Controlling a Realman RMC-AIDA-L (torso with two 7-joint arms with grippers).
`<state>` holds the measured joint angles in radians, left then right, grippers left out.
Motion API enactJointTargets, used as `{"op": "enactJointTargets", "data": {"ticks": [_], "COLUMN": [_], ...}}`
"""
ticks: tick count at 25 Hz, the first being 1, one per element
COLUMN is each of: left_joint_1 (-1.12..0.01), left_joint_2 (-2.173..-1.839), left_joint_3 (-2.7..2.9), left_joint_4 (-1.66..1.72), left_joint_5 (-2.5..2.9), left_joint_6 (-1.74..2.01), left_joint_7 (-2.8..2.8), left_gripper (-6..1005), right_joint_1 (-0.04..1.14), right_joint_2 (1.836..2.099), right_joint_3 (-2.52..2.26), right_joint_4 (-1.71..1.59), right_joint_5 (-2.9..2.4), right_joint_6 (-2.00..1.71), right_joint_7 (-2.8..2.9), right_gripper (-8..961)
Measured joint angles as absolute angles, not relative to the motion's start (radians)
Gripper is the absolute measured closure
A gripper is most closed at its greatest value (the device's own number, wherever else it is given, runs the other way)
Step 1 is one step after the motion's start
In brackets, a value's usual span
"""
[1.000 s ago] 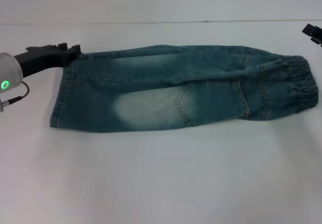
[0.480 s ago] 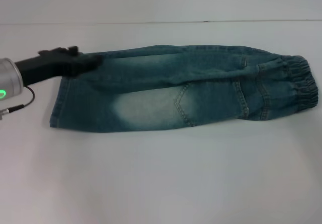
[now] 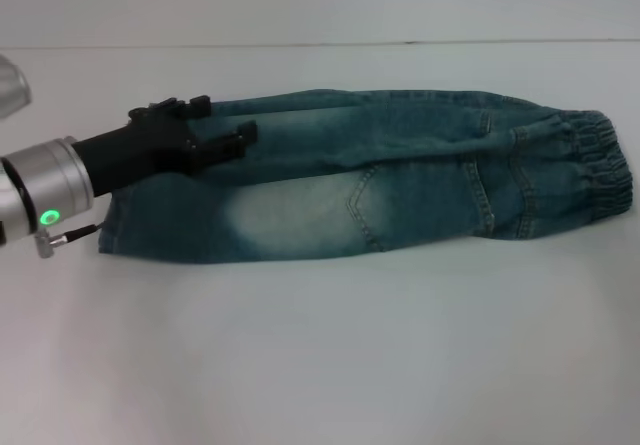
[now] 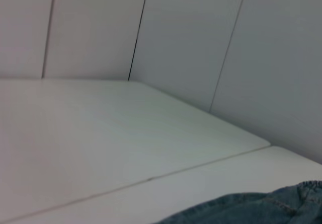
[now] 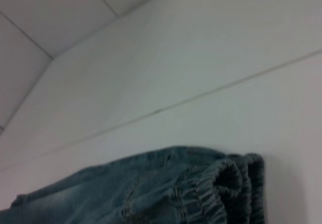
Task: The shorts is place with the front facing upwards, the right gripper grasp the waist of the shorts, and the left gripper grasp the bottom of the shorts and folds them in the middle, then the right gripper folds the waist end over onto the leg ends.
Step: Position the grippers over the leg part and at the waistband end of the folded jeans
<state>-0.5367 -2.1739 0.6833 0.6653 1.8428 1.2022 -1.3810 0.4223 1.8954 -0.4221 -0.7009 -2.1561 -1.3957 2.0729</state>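
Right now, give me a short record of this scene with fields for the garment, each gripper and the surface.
garment: the shorts lie flat, already folded lengthwise, waistband toward the robot's right
left gripper: left gripper open, over the leg-end part of the shorts
right gripper: not in view
surface: white table
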Motion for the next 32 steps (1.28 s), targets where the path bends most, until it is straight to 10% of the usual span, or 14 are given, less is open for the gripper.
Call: {"op": "enactJointTargets", "data": {"ticks": [16, 18, 32], "left_joint_1": [-0.578, -0.583, -0.587], "left_joint_2": [-2.175, -2.175, -2.175], "left_joint_3": [0.685, 0.685, 0.684], "left_joint_4": [0.324, 0.314, 0.288], "left_joint_5": [1.518, 1.517, 1.514], "left_joint_6": [1.141, 1.137, 1.128], "left_joint_7": [-0.789, -0.778, -0.747], "left_gripper": [333, 573, 971], "right_joint_1": [0.482, 0.488, 0.525], "right_joint_2": [1.903, 1.905, 1.921], "right_joint_3": [-0.511, -0.515, -0.628], "right_joint_4": [-0.703, -0.703, -0.693], "right_joint_5": [-2.203, -2.215, -2.221], "right_joint_6": [-1.337, -1.322, -1.232], "right_joint_7": [2.14, 2.151, 2.226], "right_gripper": [30, 29, 93]}}
